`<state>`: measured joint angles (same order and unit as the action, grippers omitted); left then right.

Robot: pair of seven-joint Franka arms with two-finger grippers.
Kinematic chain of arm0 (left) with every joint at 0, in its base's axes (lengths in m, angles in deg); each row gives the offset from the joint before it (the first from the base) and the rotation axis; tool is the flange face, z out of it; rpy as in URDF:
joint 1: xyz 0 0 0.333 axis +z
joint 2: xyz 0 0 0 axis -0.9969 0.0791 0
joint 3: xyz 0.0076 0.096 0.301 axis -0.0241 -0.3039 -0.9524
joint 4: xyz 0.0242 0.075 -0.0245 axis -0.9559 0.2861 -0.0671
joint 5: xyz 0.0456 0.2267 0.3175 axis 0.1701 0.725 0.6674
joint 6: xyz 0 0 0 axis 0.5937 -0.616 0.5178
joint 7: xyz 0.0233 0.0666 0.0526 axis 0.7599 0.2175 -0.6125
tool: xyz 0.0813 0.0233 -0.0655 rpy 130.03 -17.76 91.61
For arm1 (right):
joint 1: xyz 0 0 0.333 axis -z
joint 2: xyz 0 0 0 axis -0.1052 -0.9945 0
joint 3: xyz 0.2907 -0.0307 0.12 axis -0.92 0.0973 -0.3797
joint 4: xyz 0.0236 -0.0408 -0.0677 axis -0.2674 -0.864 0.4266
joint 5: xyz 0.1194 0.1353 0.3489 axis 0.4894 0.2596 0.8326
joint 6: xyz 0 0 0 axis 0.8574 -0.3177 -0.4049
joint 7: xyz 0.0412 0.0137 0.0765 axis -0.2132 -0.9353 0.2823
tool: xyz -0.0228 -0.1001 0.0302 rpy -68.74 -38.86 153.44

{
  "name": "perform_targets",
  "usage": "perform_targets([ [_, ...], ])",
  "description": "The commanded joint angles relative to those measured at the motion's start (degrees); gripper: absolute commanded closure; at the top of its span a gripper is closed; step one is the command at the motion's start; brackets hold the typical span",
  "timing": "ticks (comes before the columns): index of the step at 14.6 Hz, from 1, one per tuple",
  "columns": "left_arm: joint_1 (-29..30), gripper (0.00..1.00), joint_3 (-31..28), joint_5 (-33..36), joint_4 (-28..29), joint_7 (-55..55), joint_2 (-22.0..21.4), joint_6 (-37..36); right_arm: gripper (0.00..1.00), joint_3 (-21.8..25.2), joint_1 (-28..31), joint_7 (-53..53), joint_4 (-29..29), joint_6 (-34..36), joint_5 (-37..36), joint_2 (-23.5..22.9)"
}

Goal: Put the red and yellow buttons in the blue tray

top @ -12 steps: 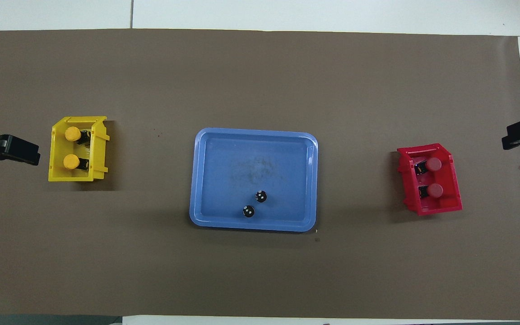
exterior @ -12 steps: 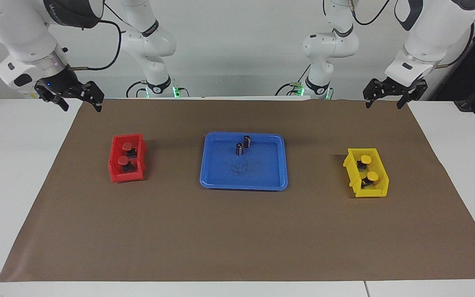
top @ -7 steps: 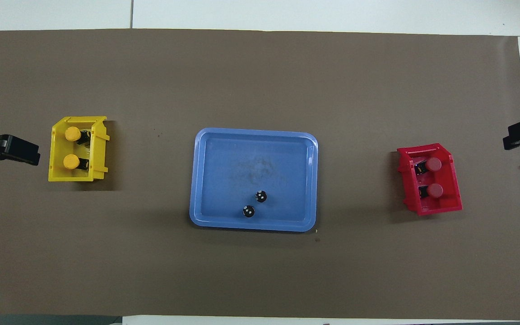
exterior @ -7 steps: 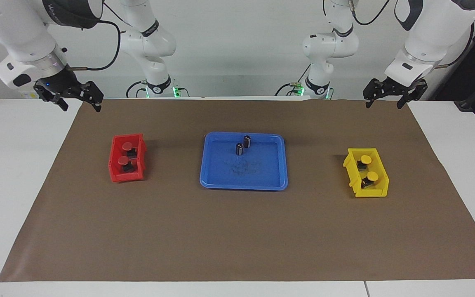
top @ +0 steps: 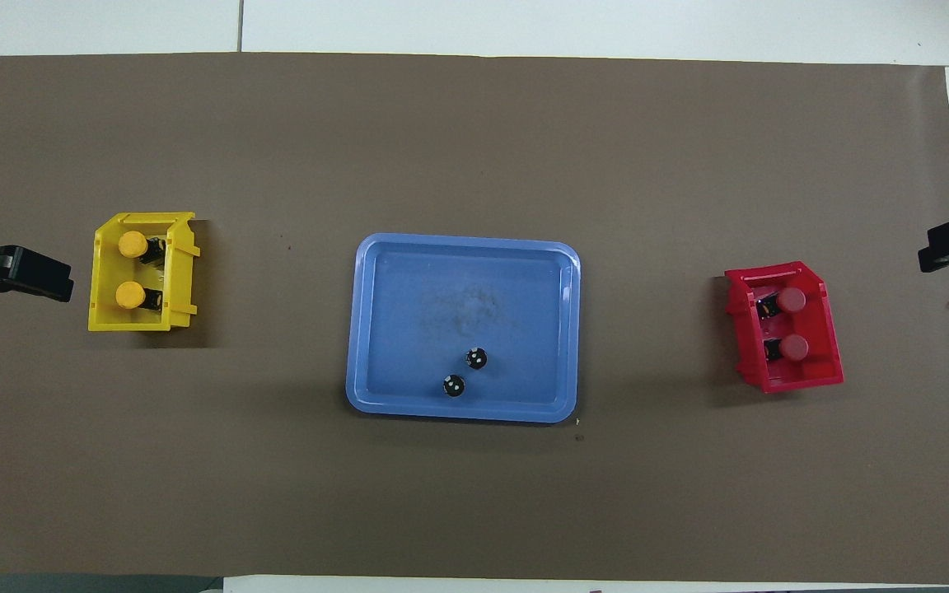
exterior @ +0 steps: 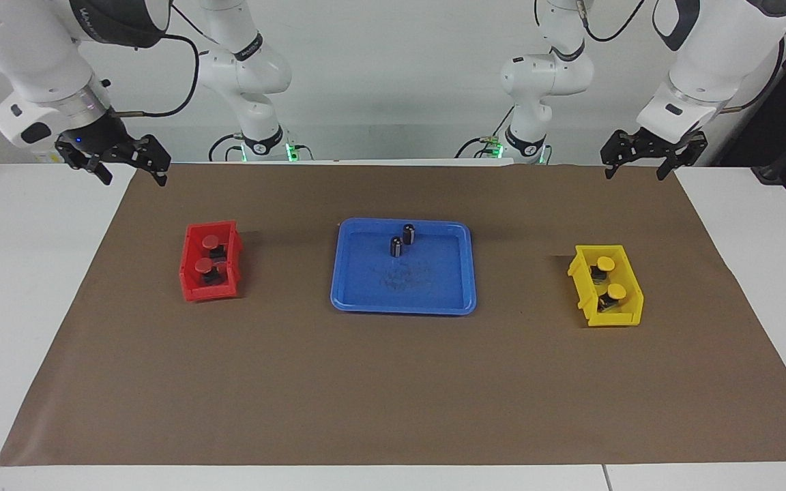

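Two red buttons (exterior: 210,243) (exterior: 203,264) lie in a small red bin (exterior: 192,290) toward the right arm's end. Two yellow buttons (exterior: 606,263) (exterior: 616,291) lie in a small yellow bin (exterior: 587,310) toward the left arm's end. The blue tray (exterior: 403,300) sits mid-table between the bins and holds only two black capless cylinders (exterior: 408,233) (exterior: 396,246). My right gripper (exterior: 134,179) is open and empty, raised over the mat's edge nearest the robots, apart from the red bin. My left gripper (exterior: 633,174) is open and empty, raised over the same edge at the other end.
A brown mat (exterior: 393,395) covers most of the white table. In the overhead view the tray (top: 409,329) lies between the yellow bin (top: 104,317) and the red bin (top: 820,375), and only the grippers' tips show at the side edges.
Nothing has moved.
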<state>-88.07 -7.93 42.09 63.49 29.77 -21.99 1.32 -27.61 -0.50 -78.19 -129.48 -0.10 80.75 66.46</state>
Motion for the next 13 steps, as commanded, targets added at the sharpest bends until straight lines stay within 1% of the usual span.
perform_targets([
  [1, 0.1, 0.0, 0.0, 1.1, 1.4, 0.0, -1.5, -0.5, 0.02, -0.1, 0.1, -1.2, -2.0, -2.5, 0.1, 1.1],
  [3, 0.1, 0.0, 0.0, 1.1, 1.4, 0.0, -1.5, -0.5, 0.04, -0.1, 0.3, -1.3, -4.0, -4.5, 0.1, 1.6],
  [5, 0.1, 0.0, 0.0, 1.1, 1.4, 0.0, -1.5, -0.5, 0.04, -0.1, 0.0, -1.3, -8.4, -10.3, 0.5, 2.5],
  [7, 0.1, 0.0, 0.0, 1.1, 1.4, 0.0, -1.5, -0.5, 0.04, -0.1, 0.0, -1.3, -13.0, -15.9, 2.5, 2.4],
  [10, 0.1, 0.0, 0.0, 1.1, 1.4, 0.0, -1.5, -0.5, 0.04, -0.1, 0.0, -1.4, -18.6, -23.8, 3.1, 0.4],
  [13, 0.1, 0.0, 0.0, 1.1, 1.4, 0.0, -1.5, -0.5, 0.04, -0.1, -0.4, -1.1, -27.1, -33.5, 3.2, 0.3],
])
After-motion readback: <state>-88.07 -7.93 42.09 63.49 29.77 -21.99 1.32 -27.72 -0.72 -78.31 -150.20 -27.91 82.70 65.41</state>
